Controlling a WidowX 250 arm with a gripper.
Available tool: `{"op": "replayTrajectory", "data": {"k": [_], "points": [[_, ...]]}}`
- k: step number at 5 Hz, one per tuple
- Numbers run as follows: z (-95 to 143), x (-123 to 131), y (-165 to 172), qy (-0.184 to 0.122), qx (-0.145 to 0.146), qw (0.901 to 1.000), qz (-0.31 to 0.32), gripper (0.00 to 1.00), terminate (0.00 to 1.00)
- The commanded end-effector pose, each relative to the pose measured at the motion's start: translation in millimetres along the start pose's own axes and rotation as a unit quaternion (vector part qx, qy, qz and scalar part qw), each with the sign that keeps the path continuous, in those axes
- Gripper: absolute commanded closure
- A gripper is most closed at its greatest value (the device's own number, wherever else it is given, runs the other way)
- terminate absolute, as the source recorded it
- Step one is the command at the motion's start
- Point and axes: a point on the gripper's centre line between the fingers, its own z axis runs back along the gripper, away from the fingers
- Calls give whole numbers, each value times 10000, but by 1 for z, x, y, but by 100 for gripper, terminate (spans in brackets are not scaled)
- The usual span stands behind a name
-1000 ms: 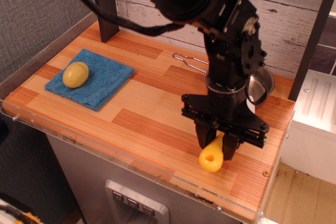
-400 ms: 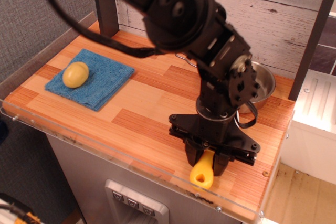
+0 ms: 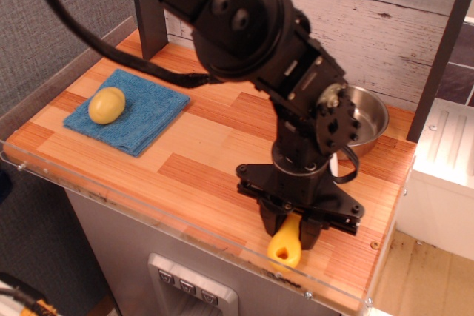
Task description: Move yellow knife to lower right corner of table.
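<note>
- Pinching the knife between the fingers of the claw — yellow handle sticking out below, hole end toward the front rim, blade hidden.
- Carried forward and down from a second ago: then farther back from the front edge, now low over the front right part of the desk, close to the clear rim.
- Barely shifted over the last fraction of a second — probably settling at the drop spot.
- Judged nearly done: release left, perhaps a small nudge further right toward the corner.
- Cannot tell whether the handle touches the wood yet.
- Elsewhere: potato on a blue cloth at far left, steel bowl behind the arm, all well apart.
- Nothing blocking the corner; only the rim close by.
</note>
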Motion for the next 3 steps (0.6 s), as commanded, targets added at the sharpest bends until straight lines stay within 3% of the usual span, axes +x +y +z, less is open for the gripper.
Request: {"op": "replayTrajectory", "data": {"k": [1,3], "points": [[-1,2,2,156,-98,9998,-85,0,0],[-2,4,5,355,-226,9988,-235,0,0]]}}
